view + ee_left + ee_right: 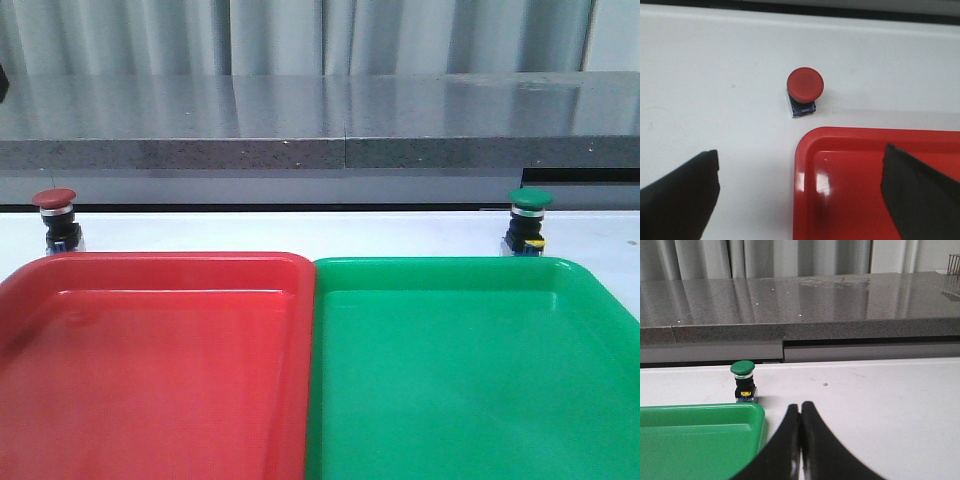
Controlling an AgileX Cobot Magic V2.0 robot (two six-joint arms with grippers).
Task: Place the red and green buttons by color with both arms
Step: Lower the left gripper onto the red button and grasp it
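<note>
- The red button [54, 218] stands upright on the white tabletop [300, 232], just behind the red tray [150, 370].
- The green button [528, 220] stands just behind the green tray [480, 370].
- The left tool [800, 192] hangs spread wide, holding nothing.
- The right tool [800, 410] has its fingers pressed together, holding nothing.

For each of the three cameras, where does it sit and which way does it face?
Front view: looks forward over the flat red plastic tray and flat green plastic tray; just a tip of the left gripper shows.
Left wrist view: looks down on the red-capped push button; left gripper open.
Right wrist view: looks level at the green-capped push button; right gripper shut.
Each wrist view shares its button and tray with the front view.
</note>
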